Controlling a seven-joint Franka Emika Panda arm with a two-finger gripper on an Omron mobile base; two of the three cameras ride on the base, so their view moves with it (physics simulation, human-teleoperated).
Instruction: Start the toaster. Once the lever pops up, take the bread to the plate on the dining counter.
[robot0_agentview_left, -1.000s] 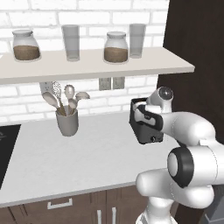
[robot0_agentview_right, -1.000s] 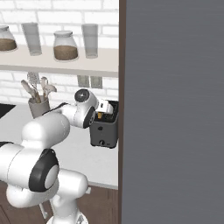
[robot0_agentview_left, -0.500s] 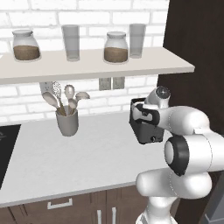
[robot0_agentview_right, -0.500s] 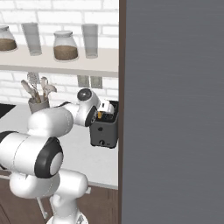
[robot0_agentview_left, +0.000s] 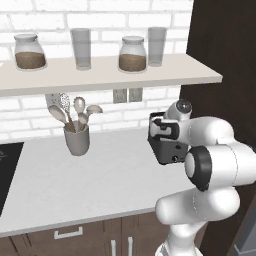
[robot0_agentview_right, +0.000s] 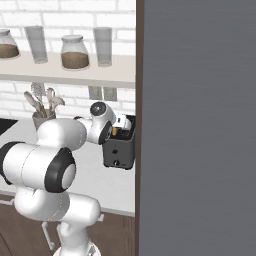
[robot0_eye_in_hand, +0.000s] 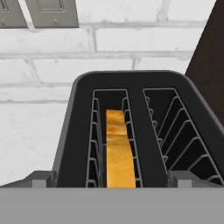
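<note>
Approach to the toaster (robot0_agentview_left: 167, 147) from above is open, bounded overhead by the shelf (robot0_agentview_left: 115, 72). The dark cabinet panel (robot0_agentview_right: 140, 100) stands just beside its right flank; the brick wall (robot0_eye_in_hand: 131, 43) lies close behind. The worktop (robot0_agentview_left: 110, 175) to the left is free as far as the utensil holder (robot0_agentview_left: 77, 140). The bread (robot0_eye_in_hand: 119, 148) occupies the left slot; the right slot (robot0_eye_in_hand: 179, 131) is unobstructed

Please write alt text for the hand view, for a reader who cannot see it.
A dark toaster seen from above, with a golden bread slice standing in its left slot and the right slot empty. Behind it are a white brick wall and two outlet plates.
</note>
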